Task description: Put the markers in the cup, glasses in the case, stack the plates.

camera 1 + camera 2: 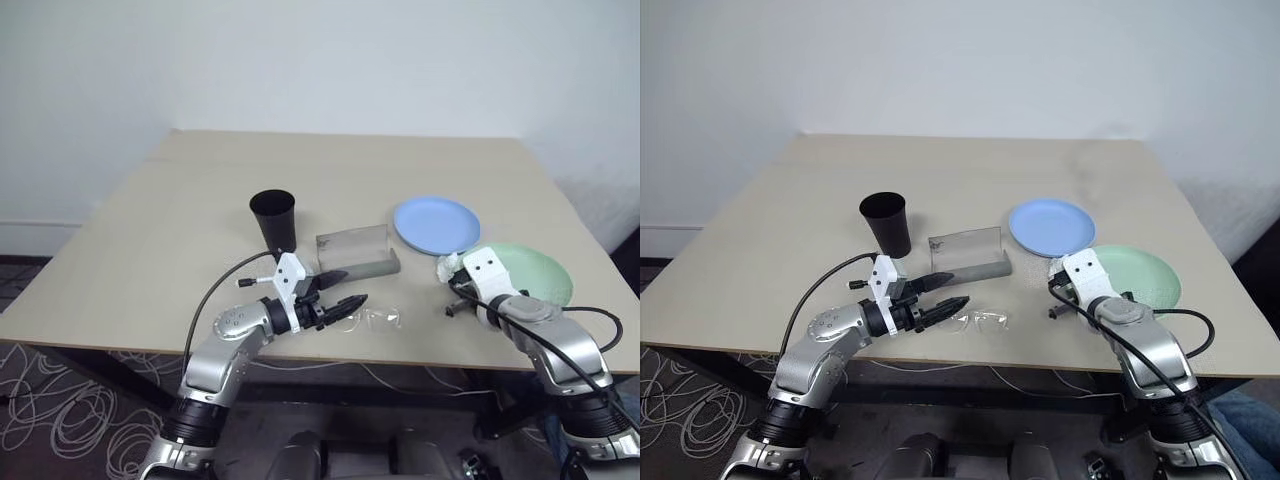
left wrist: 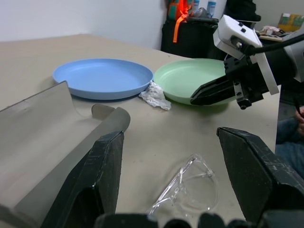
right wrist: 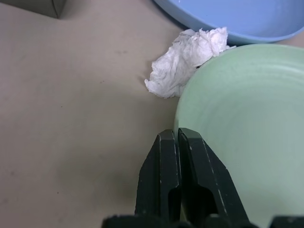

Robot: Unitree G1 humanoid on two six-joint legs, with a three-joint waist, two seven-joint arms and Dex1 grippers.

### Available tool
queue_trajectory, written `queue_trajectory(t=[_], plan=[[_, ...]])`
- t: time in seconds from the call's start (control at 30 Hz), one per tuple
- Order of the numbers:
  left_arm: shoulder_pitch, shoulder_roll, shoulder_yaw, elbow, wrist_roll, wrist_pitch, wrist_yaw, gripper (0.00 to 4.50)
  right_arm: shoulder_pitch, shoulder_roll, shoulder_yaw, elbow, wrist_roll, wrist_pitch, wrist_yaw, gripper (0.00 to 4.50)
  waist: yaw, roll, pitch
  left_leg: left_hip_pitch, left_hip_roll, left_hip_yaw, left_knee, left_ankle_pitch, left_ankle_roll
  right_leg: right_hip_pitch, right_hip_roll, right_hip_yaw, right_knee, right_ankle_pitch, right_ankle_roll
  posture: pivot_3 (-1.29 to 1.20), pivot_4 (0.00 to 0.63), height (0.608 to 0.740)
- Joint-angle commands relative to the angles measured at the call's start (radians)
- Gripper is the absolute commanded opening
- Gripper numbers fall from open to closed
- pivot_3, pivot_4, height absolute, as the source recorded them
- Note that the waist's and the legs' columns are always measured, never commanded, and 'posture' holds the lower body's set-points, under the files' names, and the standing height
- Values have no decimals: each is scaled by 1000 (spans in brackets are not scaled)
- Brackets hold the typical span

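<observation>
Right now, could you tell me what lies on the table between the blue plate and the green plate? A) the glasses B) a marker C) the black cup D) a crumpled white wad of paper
D: a crumpled white wad lies on the table against the rim of the green plate, just below the edge of the blue plate.

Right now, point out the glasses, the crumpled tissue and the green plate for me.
glasses (image 2: 190, 183), left wrist view, on the nearer clear lens.
crumpled tissue (image 3: 183, 64), right wrist view, on the middle of the white wad.
green plate (image 3: 247, 123), right wrist view, on the bare inner surface.
</observation>
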Motion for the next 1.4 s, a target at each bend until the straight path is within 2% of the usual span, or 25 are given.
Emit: queue_trajectory(t=[0.03, 0.23, 0.37, 0.53, 0.73, 0.97, 1.17, 1.27, 1.37, 1.4], plan=[[-8, 1, 8, -26, 2, -21, 3, 3329, -37, -24, -30, 24, -61, 18, -51, 28, 0, 0, 0, 0, 0, 0, 0, 0, 0, 0, 0, 0, 0, 0, 0, 0, 0, 740], [-10, 0, 5, -20, 3, -25, 1, 3329, -95, -45, -37, 121, -136, -47, -101, 28, 0, 0, 0, -1, 0, 0, 1, 0, 0, 0, 0, 0, 0, 0, 0, 0, 0, 740], [-21, -4, 3, -11, 7, -27, 0, 3329, -158, -51, -22, 218, -160, -158, -85, 28, -3, 0, 0, -1, 0, 1, 0, 0, 0, -1, 0, 1, 3, 1, 0, 0, 0, 740], [-34, -9, 5, 1, 12, -28, -5, 3329, -246, -26, -20, 367, -127, -355, 8, 28, -3, 0, 0, 0, 0, 1, -3, 3, 4, -1, 0, 1, 2, 3, 1, 0, 0, 740], [-43, -9, 9, 11, 14, -33, -6, 3329, -378, 32, -2, 616, -86, -667, 195, 28, -9, 0, 0, 2, 0, 2, -3, 3, 5, 1, 1, 2, 2, 3, 2, 0, 0, 740], [-48, -7, 10, 12, 17, -36, -3, 3329, -547, 113, 35, 983, -120, -941, 317, 28, -10, 0, 0, 3, -1, 2, -3, 3, 5, 2, 1, 2, 3, 4, 2, 0, 0, 740], [-47, -4, 14, 9, 20, -42, 4, 3329, -651, 165, 34, 1224, -149, -1106, 351, 28, -9, 1, 0, 4, 0, 2, -3, 3, 5, 1, 2, 3, 5, 4, 2, 0, 0, 740], [-42, -3, 16, 2, 19, -42, 8, 3329, -678, 178, 17, 1289, -145, -1149, 366, 724, -10, 1, 0, 4, -1, 2, -3, 3, 5, 1, 2, 3, 6, 4, 2, 0, 0, 740], [-36, 0, 17, -4, 18, -41, 11, 3329, -686, 178, 7, 1308, -148, -1182, 355, 1737, -10, 1, 0, 5, -1, 2, -3, 3, 4, 1, 2, 4, 7, 5, 2, 0, 0, 740], [-35, 0, 17, -5, 18, -41, 12, 3329, -686, 176, 4, 1307, -148, -1191, 352, 1737, -10, 1, 0, 5, -1, 2, -3, 3, 4, 0, 3, 4, 8, 5, 2, 0, 0, 740]])
